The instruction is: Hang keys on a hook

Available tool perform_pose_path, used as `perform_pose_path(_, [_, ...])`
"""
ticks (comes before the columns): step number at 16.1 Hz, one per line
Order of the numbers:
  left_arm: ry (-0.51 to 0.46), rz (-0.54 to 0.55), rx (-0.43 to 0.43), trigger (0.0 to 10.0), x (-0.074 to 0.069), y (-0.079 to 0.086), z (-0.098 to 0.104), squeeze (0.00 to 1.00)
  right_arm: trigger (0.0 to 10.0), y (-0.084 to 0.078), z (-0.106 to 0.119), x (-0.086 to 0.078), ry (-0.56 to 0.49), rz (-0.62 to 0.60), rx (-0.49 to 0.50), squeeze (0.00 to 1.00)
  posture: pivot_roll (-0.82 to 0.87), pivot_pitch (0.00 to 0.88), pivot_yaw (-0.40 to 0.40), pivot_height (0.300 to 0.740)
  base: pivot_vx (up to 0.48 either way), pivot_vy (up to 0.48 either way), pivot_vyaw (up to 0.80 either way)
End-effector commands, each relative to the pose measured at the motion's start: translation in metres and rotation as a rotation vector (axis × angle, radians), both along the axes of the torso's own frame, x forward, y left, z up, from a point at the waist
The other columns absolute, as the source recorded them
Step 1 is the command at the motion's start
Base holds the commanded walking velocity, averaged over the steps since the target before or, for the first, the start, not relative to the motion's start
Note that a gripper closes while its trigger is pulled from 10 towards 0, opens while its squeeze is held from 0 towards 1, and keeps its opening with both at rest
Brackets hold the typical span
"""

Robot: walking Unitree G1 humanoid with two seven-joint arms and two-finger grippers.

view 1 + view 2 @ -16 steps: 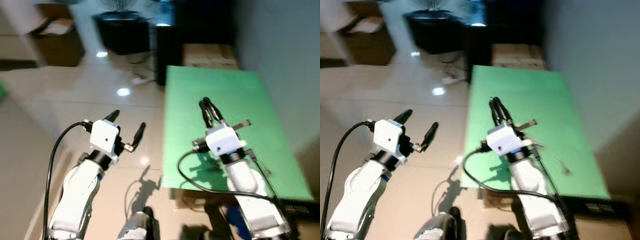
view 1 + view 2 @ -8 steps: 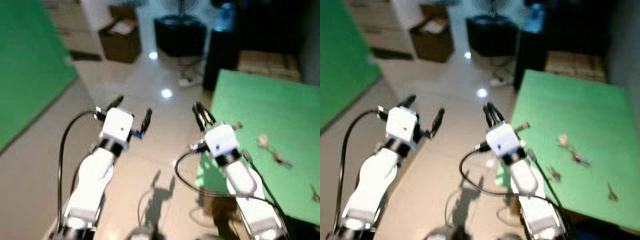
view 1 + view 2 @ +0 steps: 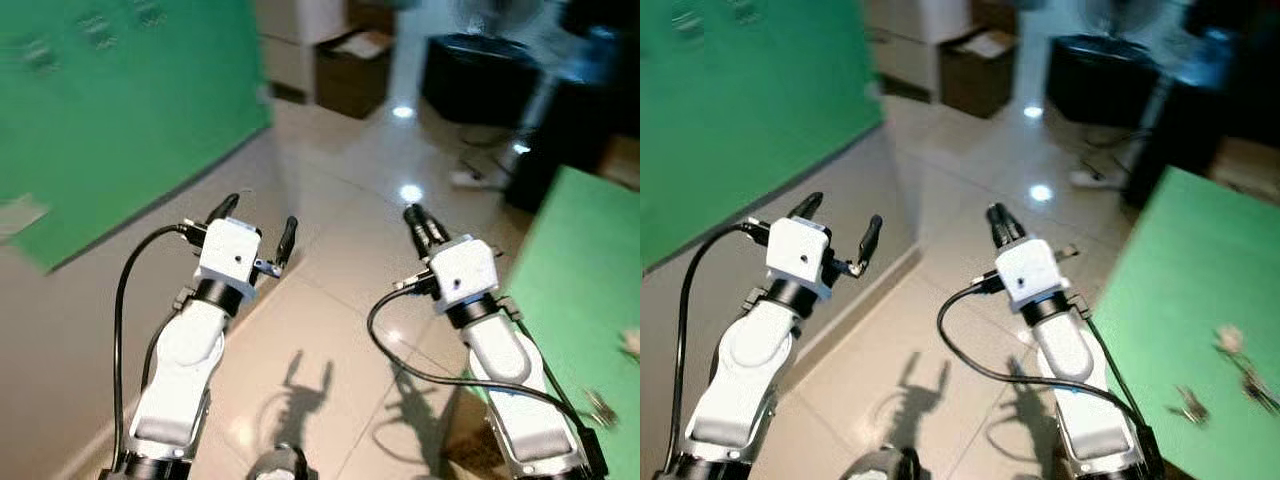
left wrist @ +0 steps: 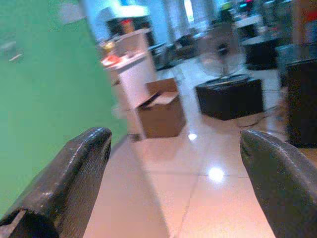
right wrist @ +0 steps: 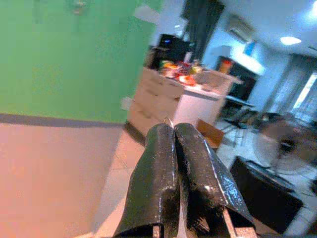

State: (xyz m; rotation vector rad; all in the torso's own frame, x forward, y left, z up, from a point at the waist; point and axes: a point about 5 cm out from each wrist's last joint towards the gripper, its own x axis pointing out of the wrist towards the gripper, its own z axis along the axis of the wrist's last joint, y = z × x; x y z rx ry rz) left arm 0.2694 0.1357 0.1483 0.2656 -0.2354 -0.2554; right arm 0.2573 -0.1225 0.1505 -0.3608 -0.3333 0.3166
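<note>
My right gripper (image 3: 415, 218) is held out over the floor, shut, and a small pale metal tip, which looks like a key (image 5: 168, 120), pokes out between its fingertips. My left gripper (image 3: 258, 215) is raised beside it, open and holding nothing. A green wall (image 3: 110, 110) stands ahead on the left, with small blurred fixtures (image 3: 95, 27) high up that may be hooks. To the right is a green table (image 3: 1180, 260) with more keys (image 3: 1230, 340) lying on it, apart from both grippers.
The glossy tiled floor (image 3: 340, 200) stretches ahead. An open cardboard box (image 3: 355, 55) and a black cabinet (image 3: 480, 65) stand at the back. A white sheet (image 3: 20, 212) is stuck low on the green wall. A white counter (image 4: 129, 69) is farther off.
The camera has swung left, so the green table has slid to the right edge and the green wall has come into view. My left arm has risen a little; the grippers' states are unchanged.
</note>
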Motion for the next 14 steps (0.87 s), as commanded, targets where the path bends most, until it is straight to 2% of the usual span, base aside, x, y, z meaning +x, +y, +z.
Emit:
perform_pose_path(1, [-0.007,0.008,-0.009,10.0,0.0007,0.0017,0.0024,0.00,10.0,0.0014,0.0052,0.0010,-0.006,0.018,0.023,0.00,-0.07,0.078,0.056,0.740,0.000,0.000,0.80])
perform_pose_path(9, [-0.013,-0.020,-0.023,10.0,-0.0021,-0.0021,0.0039,0.00,10.0,-0.0063,0.0057,0.0051,0.017,0.011,0.049,0.00,-0.07,0.068,0.043,0.740,0.000,0.000,0.80])
perform_pose_path(14, [-0.018,-0.022,-0.024,10.0,-0.0003,-0.0004,0.0057,0.00,10.0,-0.0057,0.0079,0.0105,0.019,0.011,0.057,0.00,-0.06,0.062,0.039,0.740,0.291,0.000,0.80])
